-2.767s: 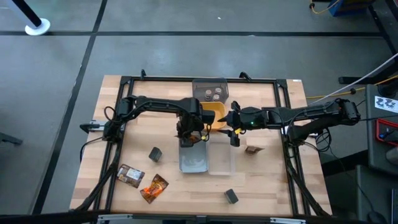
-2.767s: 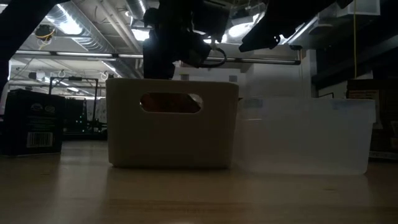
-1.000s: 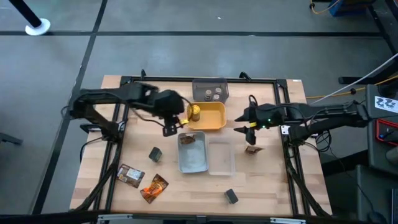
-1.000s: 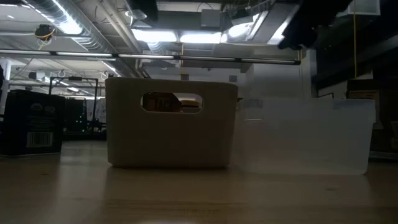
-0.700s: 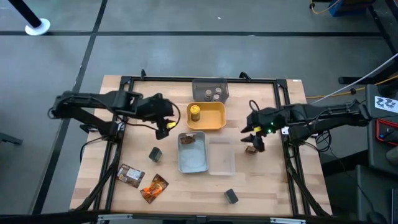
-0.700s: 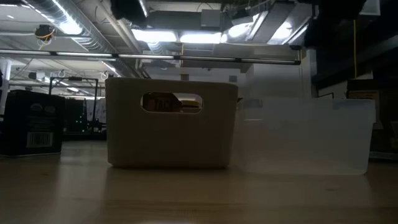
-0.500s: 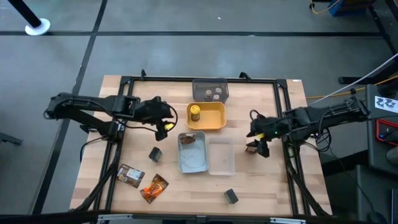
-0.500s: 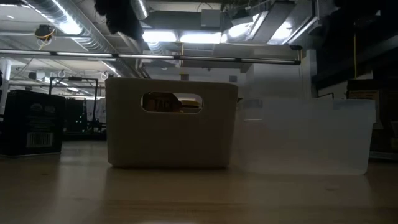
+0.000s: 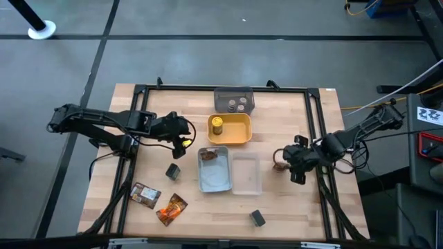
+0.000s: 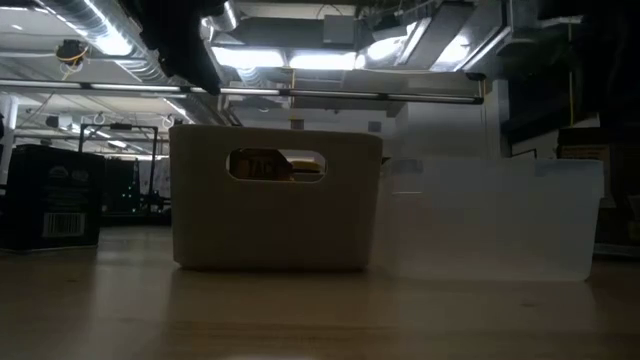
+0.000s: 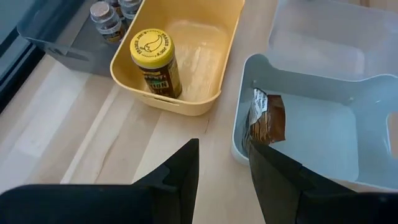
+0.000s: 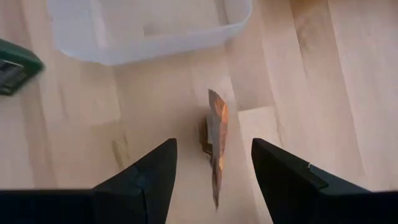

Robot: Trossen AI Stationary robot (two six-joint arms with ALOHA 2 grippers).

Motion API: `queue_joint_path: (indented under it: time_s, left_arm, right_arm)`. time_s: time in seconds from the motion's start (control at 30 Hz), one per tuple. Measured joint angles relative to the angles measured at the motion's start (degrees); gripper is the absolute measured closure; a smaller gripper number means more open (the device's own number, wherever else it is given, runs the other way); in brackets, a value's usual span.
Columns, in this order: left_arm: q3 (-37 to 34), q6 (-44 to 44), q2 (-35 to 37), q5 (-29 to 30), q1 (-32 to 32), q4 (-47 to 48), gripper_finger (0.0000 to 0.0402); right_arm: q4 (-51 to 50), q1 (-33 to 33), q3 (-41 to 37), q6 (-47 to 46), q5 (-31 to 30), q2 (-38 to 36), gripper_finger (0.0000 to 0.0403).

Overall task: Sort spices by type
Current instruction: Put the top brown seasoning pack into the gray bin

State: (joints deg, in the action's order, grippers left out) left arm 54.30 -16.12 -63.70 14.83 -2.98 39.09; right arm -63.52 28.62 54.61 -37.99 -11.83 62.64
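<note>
On the table's left half I have the left gripper (image 9: 181,140) hanging empty with its fingers apart, just left of the yellow tray (image 9: 242,135), and through its wrist camera I see the yellow-lidded jar (image 11: 154,62) standing upright in that tray and one brown packet (image 11: 266,118) lying in the blue tray (image 11: 348,106). Near the front left corner a second brown packet (image 9: 145,196) and an orange packet (image 9: 172,208) lie side by side, unsorted, and a grey cube (image 9: 173,171) sits between them and my left gripper. At the back edge the grey tray (image 9: 233,93) holds the three tiny jars (image 9: 237,105). The clear tray (image 9: 246,174) beside the blue one looks empty, and the other cube (image 9: 257,218) sits near the front edge. Towards the right edge my right gripper (image 12: 211,177) is well above the table, fingers half open above a small packet (image 12: 216,140) that stands on its edge just right of the clear tray, not yet pinched. I judge this step to be the pick of that packet: the sorting is partly done, with several items loose. Next I need to ease down, centre the thin foil between the pads and close gently, since an edge-on packet could tip or slide away, then carry it to join the brown one in the blue tray.
</note>
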Motion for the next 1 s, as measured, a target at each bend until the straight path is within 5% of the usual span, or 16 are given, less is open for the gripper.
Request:
queue_joint_path:
  time_s: [0.53,0.7,0.9,1.0]
  left_arm:
    - [0.00,1.70,0.00,-0.04,-0.04,-1.27,0.0276]
    - [0.00,1.78,0.00,-0.06,-0.04,-1.25,0.0276]
    - [0.02,1.97,-0.02,-0.07,-0.04,-1.23,0.0276]
    - [0.02,1.97,-0.02,-0.07,-0.04,-1.21,0.0276]
  right_arm:
    - [-3.48,-0.13,-0.02,-3.88,-0.66,14.05,0.0201]
    - [-2.49,-0.13,-0.02,-3.80,-0.64,17.41,0.0261]
    - [0.85,-0.13,-0.02,-3.56,-1.60,18.64,0.0384]
    - [1.40,-0.13,-0.02,-3.58,-2.62,18.64,0.0389]
